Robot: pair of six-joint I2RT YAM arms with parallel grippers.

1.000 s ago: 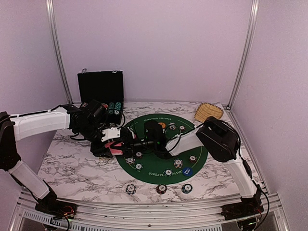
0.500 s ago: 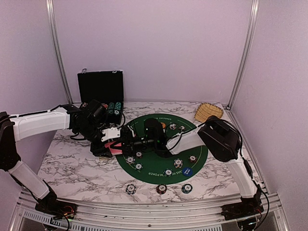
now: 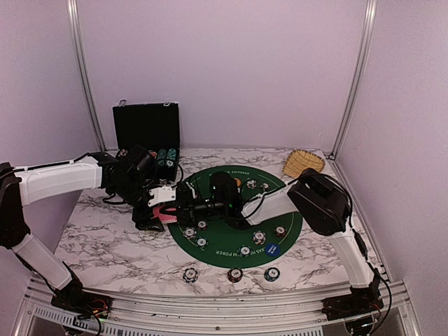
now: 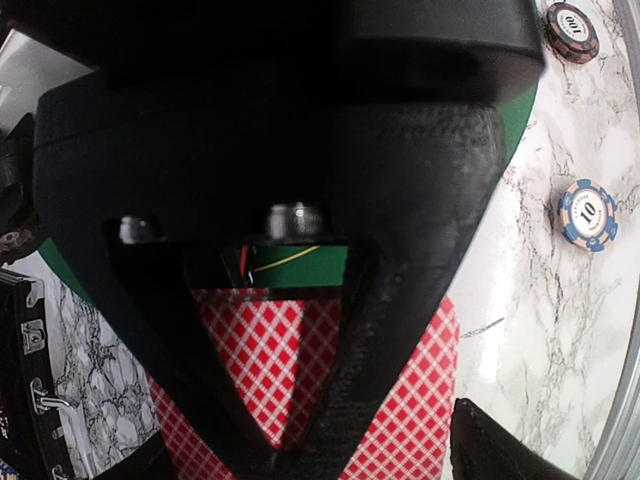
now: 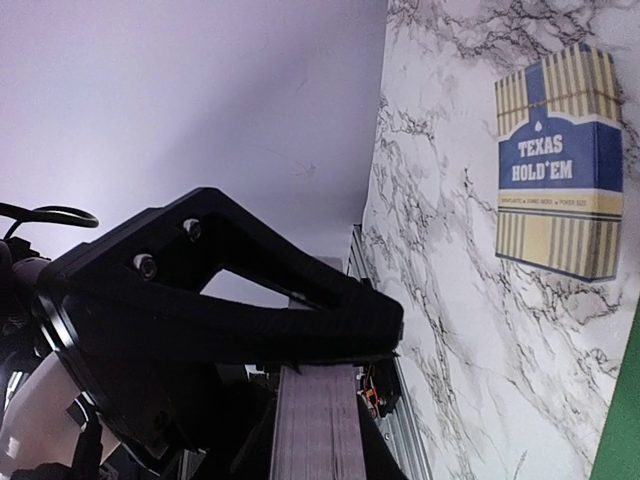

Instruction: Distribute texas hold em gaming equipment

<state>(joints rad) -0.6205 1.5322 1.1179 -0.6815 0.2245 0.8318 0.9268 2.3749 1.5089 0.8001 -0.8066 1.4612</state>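
Chips (image 3: pixel 258 236) on mat (image 3: pixel 210 182), right arm (image 3: pixel 269 204) across, card box (image 5: pixel 560 165) beside

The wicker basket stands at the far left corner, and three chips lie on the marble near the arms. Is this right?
Not quite: the top view shows the wicker basket at the far right corner. The rest is right.

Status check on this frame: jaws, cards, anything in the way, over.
Right gripper: jaws shut on the card deck. Left gripper: flanks the deck, grip unclear. Card box lies apart on the marble table.
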